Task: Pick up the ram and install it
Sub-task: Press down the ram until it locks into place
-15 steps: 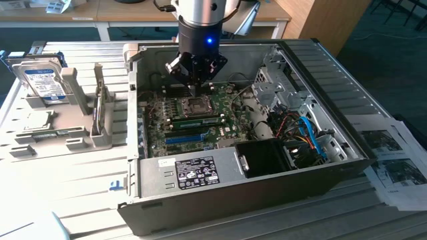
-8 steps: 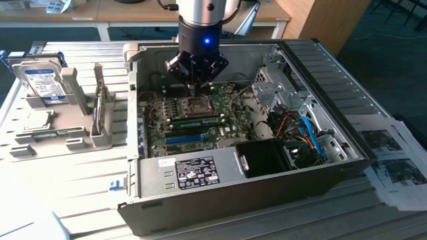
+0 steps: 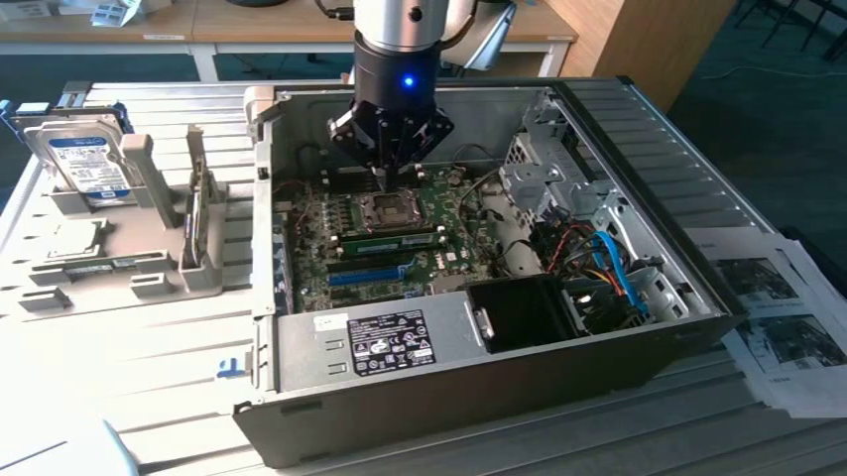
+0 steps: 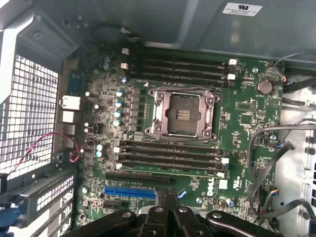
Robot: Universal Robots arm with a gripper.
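Exterior cam looks down at an angle from off my arm, mid-distance, taking in the whole open computer case (image 3: 530,327), the parts rack (image 3: 119,248) at the exterior view's left and desks behind. Wrist cam rides on my wrist, faces straight down into the case, much closer, my gripper (image 4: 167,207) at frame edge. Both views share the motherboard (image 4: 197,163): empty CPU socket (image 4: 183,114) and memory slots (image 4: 170,157) beside it.
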